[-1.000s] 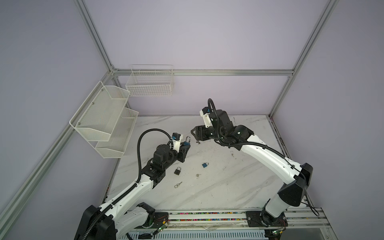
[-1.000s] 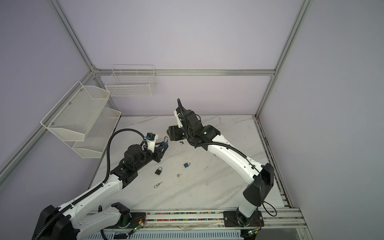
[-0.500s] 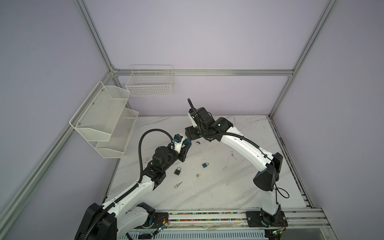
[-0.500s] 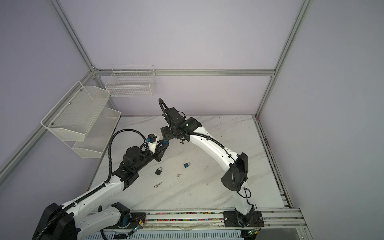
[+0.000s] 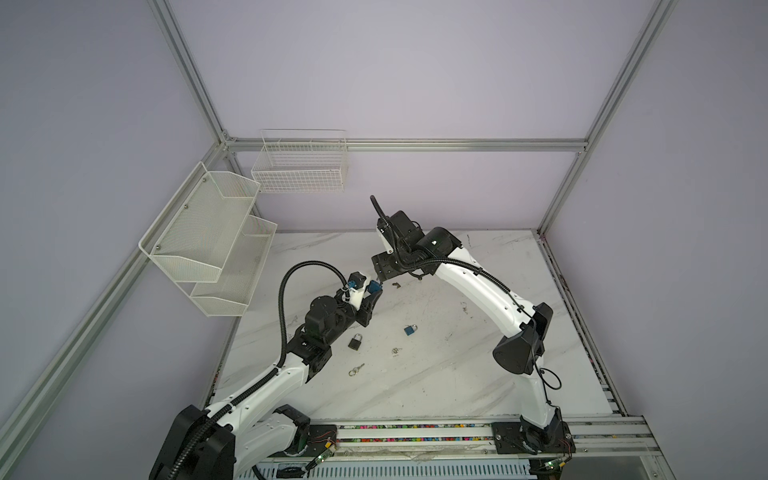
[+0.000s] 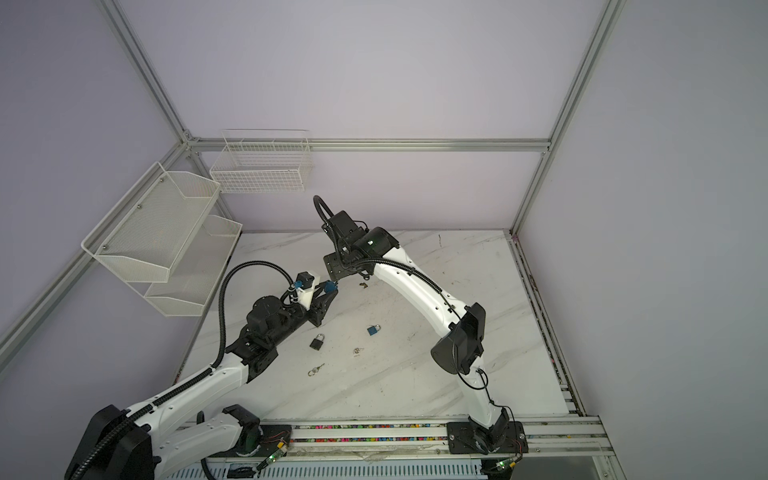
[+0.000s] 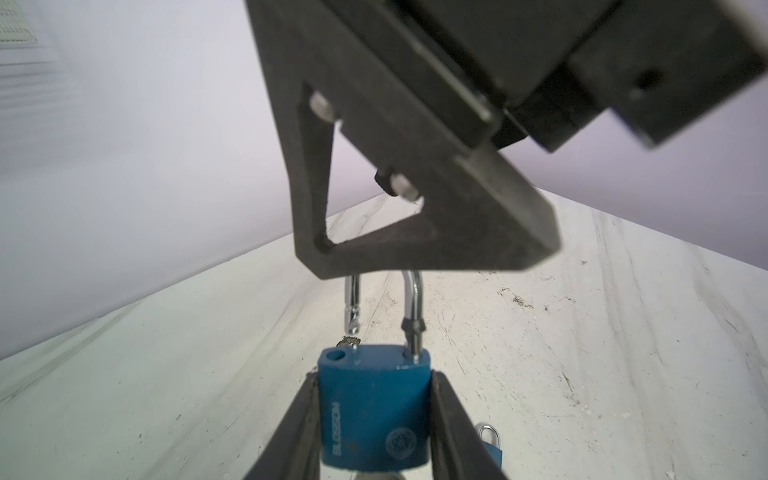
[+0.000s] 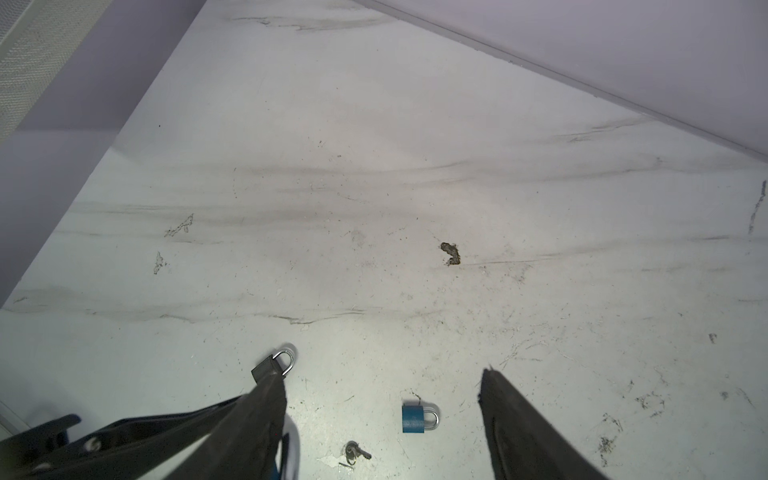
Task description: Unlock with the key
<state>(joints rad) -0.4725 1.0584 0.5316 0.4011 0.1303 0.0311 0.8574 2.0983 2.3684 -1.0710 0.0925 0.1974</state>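
Note:
My left gripper (image 7: 374,415) is shut on the body of a blue padlock (image 7: 374,399) and holds it off the table, seen in both top views (image 5: 375,286). Its shackle (image 7: 413,316) stands raised, and the free leg hangs just above its hole. My right gripper (image 8: 382,399) hovers open right over that shackle; one of its fingers (image 7: 415,245) crosses in front of the shackle's top. A key on a ring (image 5: 356,369) lies on the table in front of the left arm. A second small key (image 8: 356,451) lies nearer the middle.
A black padlock (image 5: 355,341) and another blue padlock (image 5: 410,330) lie on the marble table (image 5: 457,374) between the arms. A dark chip (image 8: 452,254) marks the tabletop. White mesh shelves (image 5: 208,241) and a wire basket (image 5: 301,166) hang on the left and back walls.
The right arm has swung left, bringing its gripper over the padlock in the left gripper, with its jaws widening a little. The left arm has shifted slightly, tilting its padlock.

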